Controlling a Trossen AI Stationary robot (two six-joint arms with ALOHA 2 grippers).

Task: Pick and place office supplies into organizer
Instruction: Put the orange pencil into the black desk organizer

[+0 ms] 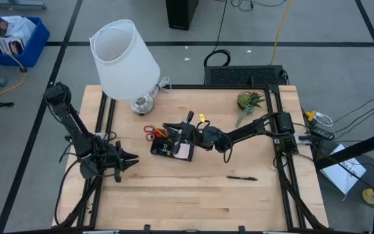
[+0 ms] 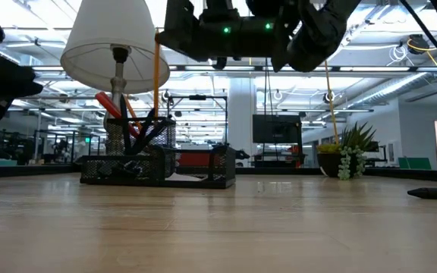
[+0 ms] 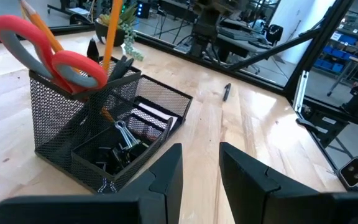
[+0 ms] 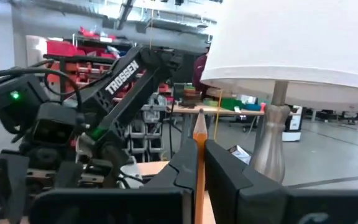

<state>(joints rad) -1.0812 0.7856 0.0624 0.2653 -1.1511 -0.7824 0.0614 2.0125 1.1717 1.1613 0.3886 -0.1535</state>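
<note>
right gripper [image 4: 199, 163] pinching orange pencil [image 4: 199, 134] over organizer [image 1: 169, 144], bench centre | pencil light, stiff, slippery; grip near sharpened end | left gripper [image 3: 199, 171] narrowly open, empty, left edge

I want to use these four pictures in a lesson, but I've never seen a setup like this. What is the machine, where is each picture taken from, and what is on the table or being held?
Two robot arms work at a wooden table. One camera looks down from above, one sits at table height, and one rides on each wrist. The right claw is shut on an orange pencil above the black mesh organizer, which already holds red-handled scissors, pencils and binder clips. The left claw waits near the table's left edge, holding nothing. A black pen lies loose. A white lamp and a green plant sprig stand behind.
</note>
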